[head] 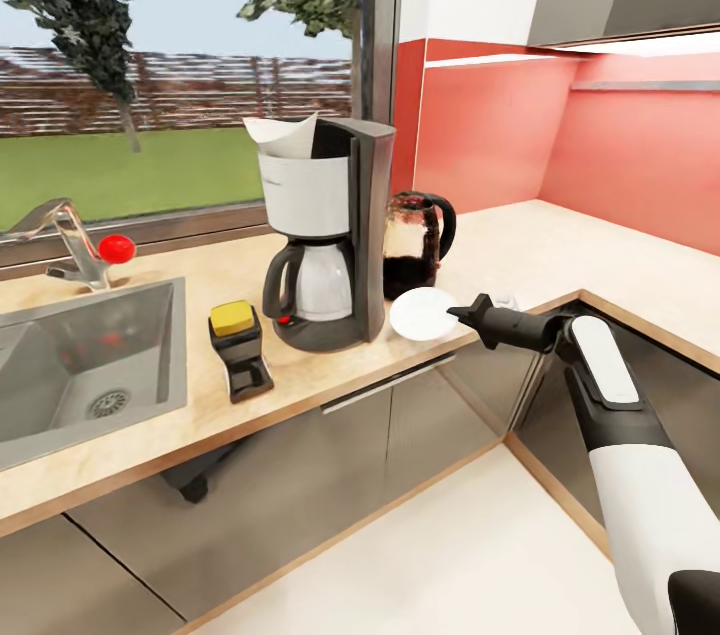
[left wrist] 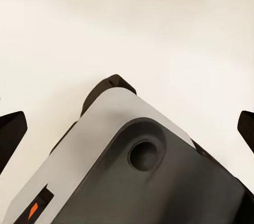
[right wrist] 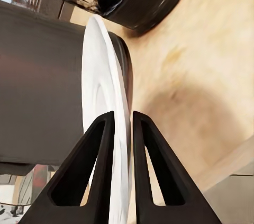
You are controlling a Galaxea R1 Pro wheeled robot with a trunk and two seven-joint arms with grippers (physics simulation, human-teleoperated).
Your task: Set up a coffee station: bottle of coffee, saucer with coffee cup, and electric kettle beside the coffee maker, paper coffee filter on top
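Evidently the right gripper (head: 458, 313) is clamped on the rim of the saucer (head: 422, 313), holding it low over the countertop (head: 520, 255) beside the coffee maker (head: 325, 235) and kettle (head: 415, 240), ready for the cup; left gripper's jaws stand apart, empty.

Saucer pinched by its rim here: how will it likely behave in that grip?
The saucer looks stiff and thin, so it should hold shape. Its smooth rim between the right gripper fingers may slip or pivot. It sits low near the kitchen countertop, so a drop looks minor.
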